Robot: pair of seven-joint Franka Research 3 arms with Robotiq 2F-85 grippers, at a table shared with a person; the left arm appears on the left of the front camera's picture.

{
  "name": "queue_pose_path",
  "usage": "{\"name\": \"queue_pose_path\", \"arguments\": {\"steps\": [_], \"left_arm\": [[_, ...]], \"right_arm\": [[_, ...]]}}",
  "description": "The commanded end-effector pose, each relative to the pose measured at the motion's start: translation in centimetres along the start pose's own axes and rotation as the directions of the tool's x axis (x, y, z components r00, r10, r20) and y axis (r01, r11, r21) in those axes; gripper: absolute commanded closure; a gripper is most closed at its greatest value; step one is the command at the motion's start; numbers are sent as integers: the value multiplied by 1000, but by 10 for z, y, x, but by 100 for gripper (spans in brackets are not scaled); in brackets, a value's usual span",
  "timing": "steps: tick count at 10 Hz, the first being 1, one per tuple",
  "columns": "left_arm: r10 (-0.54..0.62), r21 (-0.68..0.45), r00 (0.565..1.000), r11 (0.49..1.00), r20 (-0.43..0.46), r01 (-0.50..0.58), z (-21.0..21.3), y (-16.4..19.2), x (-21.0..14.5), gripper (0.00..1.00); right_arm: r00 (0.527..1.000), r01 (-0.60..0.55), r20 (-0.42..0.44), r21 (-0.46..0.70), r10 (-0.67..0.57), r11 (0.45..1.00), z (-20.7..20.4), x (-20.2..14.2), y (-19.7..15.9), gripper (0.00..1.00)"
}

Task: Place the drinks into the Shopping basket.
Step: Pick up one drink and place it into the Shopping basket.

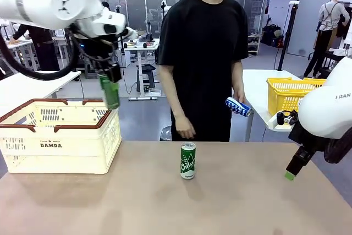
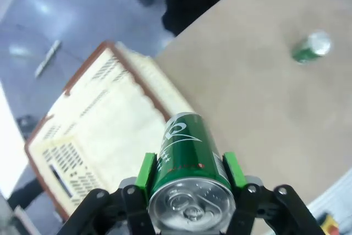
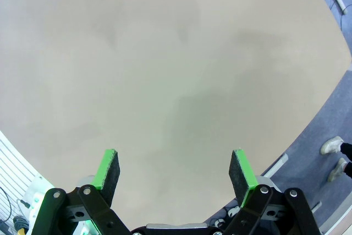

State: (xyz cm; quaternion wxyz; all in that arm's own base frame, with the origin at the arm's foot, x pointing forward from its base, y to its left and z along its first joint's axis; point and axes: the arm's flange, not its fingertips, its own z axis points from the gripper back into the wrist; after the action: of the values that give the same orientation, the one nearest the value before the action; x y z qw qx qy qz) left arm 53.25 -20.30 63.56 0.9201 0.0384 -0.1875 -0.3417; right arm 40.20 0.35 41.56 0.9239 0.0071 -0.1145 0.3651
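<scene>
My left pincer (image 2: 188, 170) is clamped on a slim green metal can with white lettering (image 2: 184, 141), a green pad on each side and its silver pull-tab end facing the wrist. The arm reaches in high and points the can down, close to upright, above the right end of the cream-white slotted plastic basket with a reddish-brown rim (image 1: 60, 146), whose slotted floor I can see. My right pincer (image 3: 175, 171) hangs spread wide over the bare tan table (image 1: 165, 202). A second green can (image 1: 188, 160) stands mid-table. The person's hand (image 1: 237, 98) holds a blue can (image 1: 238, 106).
</scene>
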Motion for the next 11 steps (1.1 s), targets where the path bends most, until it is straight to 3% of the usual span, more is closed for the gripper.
{"name": "queue_pose_path", "arguments": {"steps": [1, 3, 6, 9, 11], "left_arm": [[170, -8, 984, 985, 48, -170, -3, 36, -36, 41], [315, -19, 944, 949, 100, -315, -3, 85, -81, 41], [458, 16, 887, 888, 56, -460, -6, 144, -135, 41], [539, 11, 842, 842, 19, -539, -19, 178, -155, 41], [544, 50, 838, 836, 48, -546, -16, 185, -160, 41]], "right_arm": [[1000, -9, -2, 3, 9, 1000, 0, -1, -1, 0], [1000, -9, -2, 3, 9, 1000, 0, -1, -1, 0], [1000, -9, -2, 3, 9, 1000, 0, -1, -1, 0], [1000, -9, -2, 3, 9, 1000, 0, -1, -1, 0], [1000, -9, -2, 3, 9, 1000, 0, -1, -1, 0]]}}
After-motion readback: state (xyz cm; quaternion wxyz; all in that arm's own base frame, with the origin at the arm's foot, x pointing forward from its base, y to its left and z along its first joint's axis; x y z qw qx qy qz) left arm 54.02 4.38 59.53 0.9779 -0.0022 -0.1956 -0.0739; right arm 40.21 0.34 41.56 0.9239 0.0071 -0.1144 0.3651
